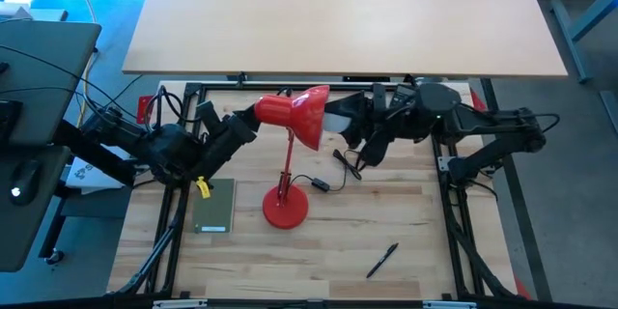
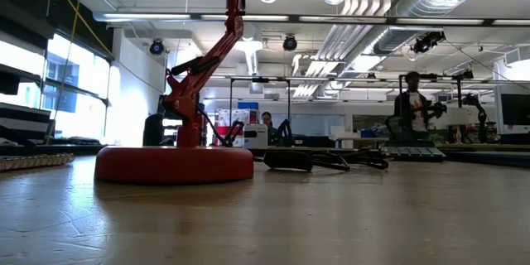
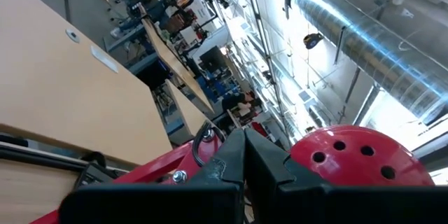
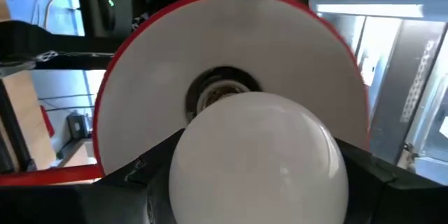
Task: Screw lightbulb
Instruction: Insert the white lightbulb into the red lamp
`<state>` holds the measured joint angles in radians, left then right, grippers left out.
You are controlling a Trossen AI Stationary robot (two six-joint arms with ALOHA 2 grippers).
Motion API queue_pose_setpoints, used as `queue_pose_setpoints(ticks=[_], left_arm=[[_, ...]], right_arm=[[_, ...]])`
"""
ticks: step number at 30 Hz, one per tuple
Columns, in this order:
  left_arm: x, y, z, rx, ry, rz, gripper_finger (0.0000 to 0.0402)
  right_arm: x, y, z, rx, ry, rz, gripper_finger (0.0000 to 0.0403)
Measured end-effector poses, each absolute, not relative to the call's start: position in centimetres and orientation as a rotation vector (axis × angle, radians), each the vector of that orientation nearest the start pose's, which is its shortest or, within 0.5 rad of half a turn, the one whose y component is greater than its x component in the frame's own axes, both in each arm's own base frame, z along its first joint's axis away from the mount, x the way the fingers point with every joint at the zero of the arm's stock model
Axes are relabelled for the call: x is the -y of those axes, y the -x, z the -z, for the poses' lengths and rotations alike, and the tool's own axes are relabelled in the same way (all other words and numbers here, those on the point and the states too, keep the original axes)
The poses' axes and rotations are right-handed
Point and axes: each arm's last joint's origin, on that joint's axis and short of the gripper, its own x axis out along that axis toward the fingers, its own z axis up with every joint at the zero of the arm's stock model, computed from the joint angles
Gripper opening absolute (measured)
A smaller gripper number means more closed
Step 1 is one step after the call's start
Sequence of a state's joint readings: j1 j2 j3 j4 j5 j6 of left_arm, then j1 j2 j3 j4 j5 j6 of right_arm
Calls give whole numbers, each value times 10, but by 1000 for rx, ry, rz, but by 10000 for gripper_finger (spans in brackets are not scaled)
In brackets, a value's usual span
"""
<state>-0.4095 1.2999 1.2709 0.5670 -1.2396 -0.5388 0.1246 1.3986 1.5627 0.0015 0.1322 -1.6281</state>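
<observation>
From the high view, the red desk lamp (image 1: 287, 203) stands mid-table with its shade (image 1: 311, 116) tipped sideways, mouth facing the right gripper (image 1: 340, 121). That gripper sits right at the shade's opening with the lightbulb (image 1: 333, 122) between its fingers, so the bulb is just ahead of it and partly inside the rim. The left gripper (image 1: 253, 122) is on the opposite side, pinched onto the lamp just behind the shade. Farther out from both grippers: a green notebook (image 1: 214, 205), a black pen (image 1: 381, 260), and the lamp's cord (image 1: 340, 166) trailing under the right arm. Low view mostly shows the lamp's round base (image 2: 174, 164) and its arm going up out of shot; neither gripper shows here, and there's a person (image 2: 411, 99) way back in the room. Left wrist view: the fingers (image 3: 231, 164) are fully closed, clamped on the red lamp arm, with the vented back of the shade directly past them. Right wrist view: the jaws are partly open around the white bulb, holding it by its sides, and the socket (image 4: 218, 92) sits straight ahead in the white interior, bulb not seated.
</observation>
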Motion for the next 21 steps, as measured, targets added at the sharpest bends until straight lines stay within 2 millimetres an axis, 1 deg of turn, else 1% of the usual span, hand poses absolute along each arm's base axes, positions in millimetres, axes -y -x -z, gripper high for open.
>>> queue_pose_setpoints(ticks=[4,12,19,21], left_arm=[[78,-252,-450,597,906,-709,0],[78,-252,-450,596,905,-709,0],[78,-252,-450,590,890,-708,0],[78,-252,-450,589,888,-709,0]], right_arm=[[-35,-309,-472,104,1616,125,251],[-35,-310,-473,110,1590,142,251],[-34,-304,-490,114,1534,143,251],[-33,-303,-491,98,1521,127,251]])
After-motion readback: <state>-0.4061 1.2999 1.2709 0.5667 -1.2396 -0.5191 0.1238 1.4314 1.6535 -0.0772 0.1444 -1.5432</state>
